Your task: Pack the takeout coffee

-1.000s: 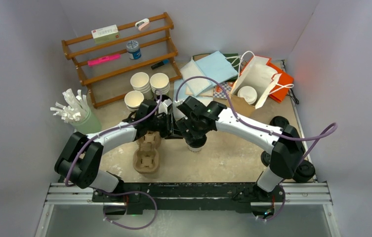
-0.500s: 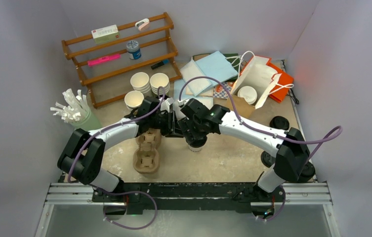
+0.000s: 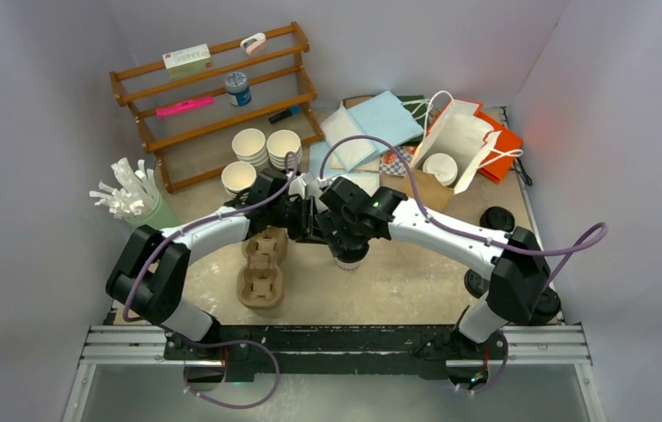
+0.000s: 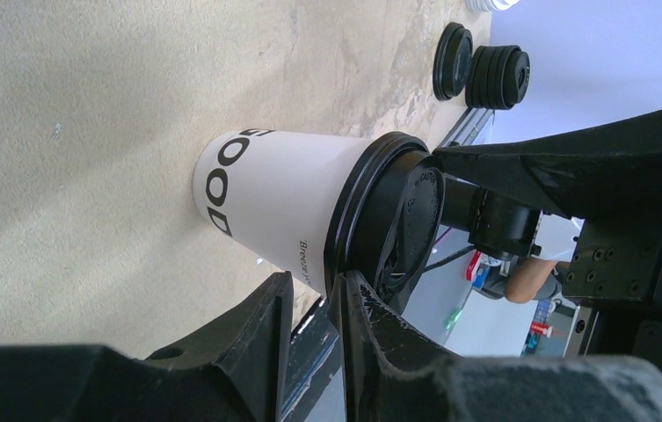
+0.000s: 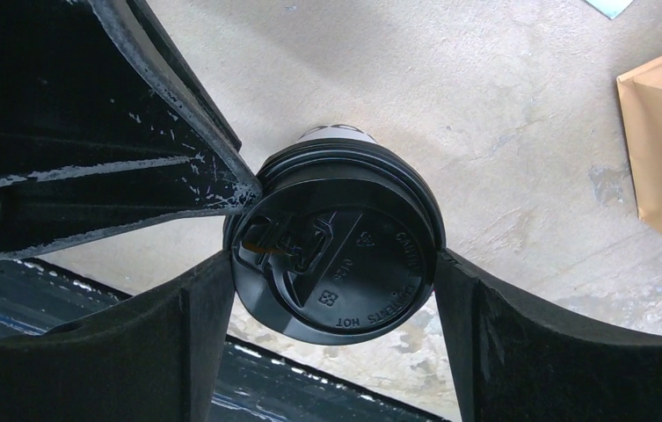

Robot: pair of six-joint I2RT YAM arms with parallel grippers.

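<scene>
white cup [image 4: 265, 198] with black lid [image 5: 336, 220], our right pincer [image 5: 336, 264] spread wide, clamping the lid's 2 sides, left pincer [image 4: 314, 286] near-closed at its rim, we can't tell if gripping

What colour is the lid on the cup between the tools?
Black lid, clearest in right wrist view.

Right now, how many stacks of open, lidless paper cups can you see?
3. Two stand side by side in front of the wooden rack: the left stack and the right stack. The third stack stands nearer, slightly left of them. More may be hidden.
</scene>
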